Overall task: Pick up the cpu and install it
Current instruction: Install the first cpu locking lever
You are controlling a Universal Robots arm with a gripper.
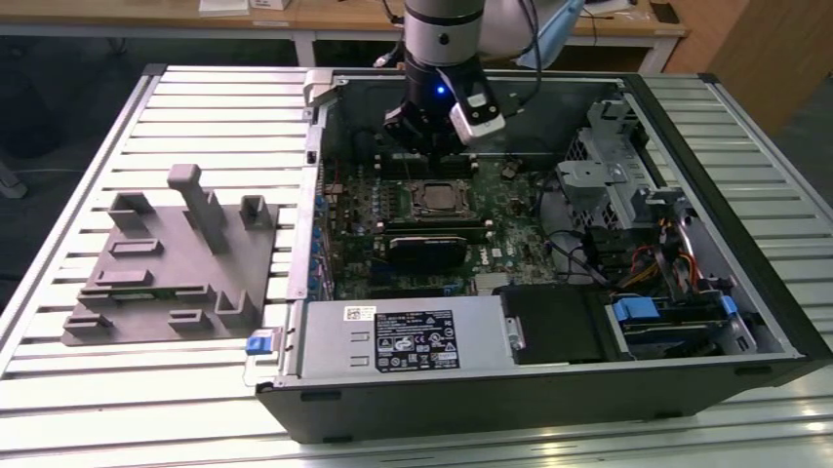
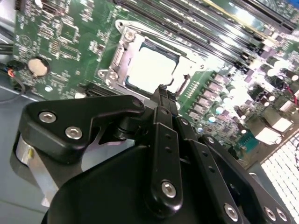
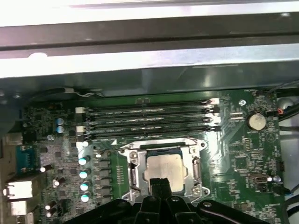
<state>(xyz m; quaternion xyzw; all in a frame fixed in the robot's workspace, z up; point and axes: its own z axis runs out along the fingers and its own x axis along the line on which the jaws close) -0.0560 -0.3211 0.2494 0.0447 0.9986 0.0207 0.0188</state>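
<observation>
Open computer case (image 1: 729, 322) lies on its side on a slatted metal table (image 1: 78, 156), filling the centre and right of the exterior view. Side panel off, so the inside is reachable from above.

Grey plastic tray (image 1: 170, 268) sits on the table at the left of the exterior view, well apart from the work.

Green circuit board (image 1: 521, 239) lies flat on the case floor. Power supply box (image 1: 404, 336) runs along the lower edge of the case; drive bays and cables crowd the right side.

Robot arm (image 1: 443, 29) comes down from the top centre of the exterior view, into the case over the upper part of the board.

Gripper (image 3: 160, 184) hangs just above the socket, fingertips pressed together with nothing between them; in the second wrist view the gripper (image 2: 162, 93) shows the same shut tips, pointing at the socket's near edge.

Socket frame (image 3: 163, 170), bright metal, sits below the four memory slots (image 3: 149, 119) in the first wrist view.

Cpu (image 3: 163, 165) lies flat inside the frame, silver top up; also seen in the second wrist view, cpu (image 2: 149, 70), level and square to the frame. Judged seated in place, the gripper free of it.
</observation>
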